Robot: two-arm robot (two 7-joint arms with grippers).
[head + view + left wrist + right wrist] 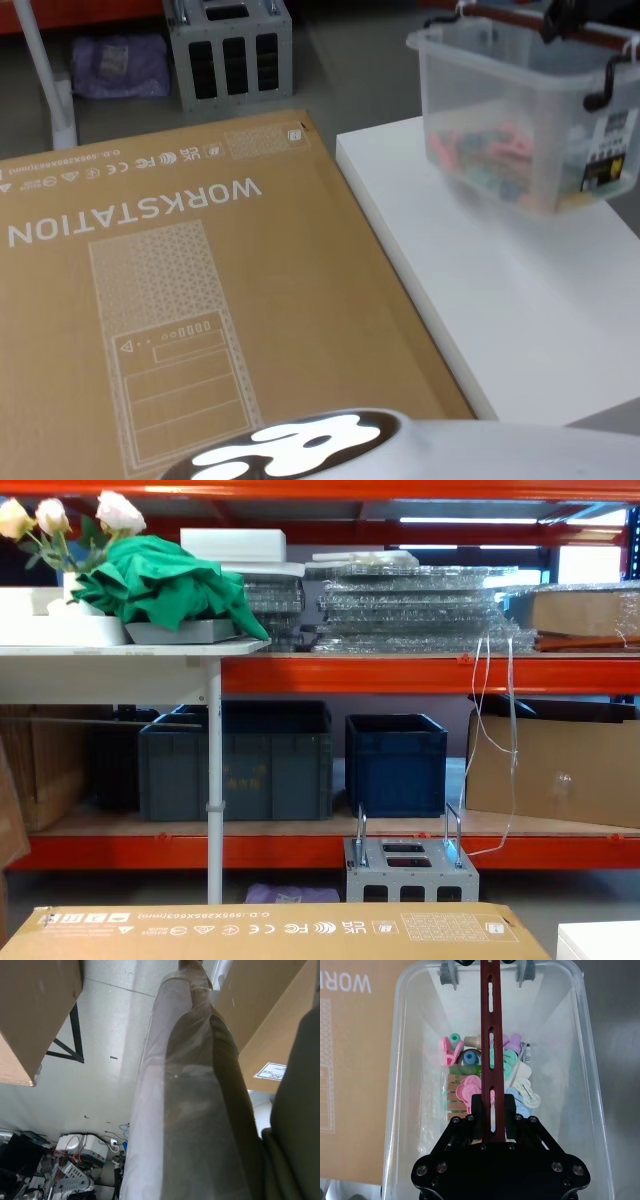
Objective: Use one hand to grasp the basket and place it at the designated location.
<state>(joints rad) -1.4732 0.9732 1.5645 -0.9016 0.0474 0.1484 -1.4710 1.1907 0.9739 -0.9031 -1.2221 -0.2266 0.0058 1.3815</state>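
The basket (520, 110) sits in the upper right of the head view, held in the air above the far part of a white table (520, 320). It looks tilted, the near bottom edge lifted a little. Its long axis runs from left to right across the frame, and the reddish-brown handle bar (530, 20) runs along that same line over the open top. The right end of the tub is cut off by the frame edge.

In the right wrist view the bar (489, 1025) goes from the lower middle up to the far rim, and the right gripper (493, 1110) pinches it between its two black fingers, at the lower centre of the frame. Small pastel things (485, 1080) lie on the bottom; what they are is hard to make out through the plastic.

To the left of the table lies a big cardboard box (170, 300) printed "WORKSTATION".

The left wrist view gives plastic-wrapped arm and floor; the left gripper's state I cannot tell.
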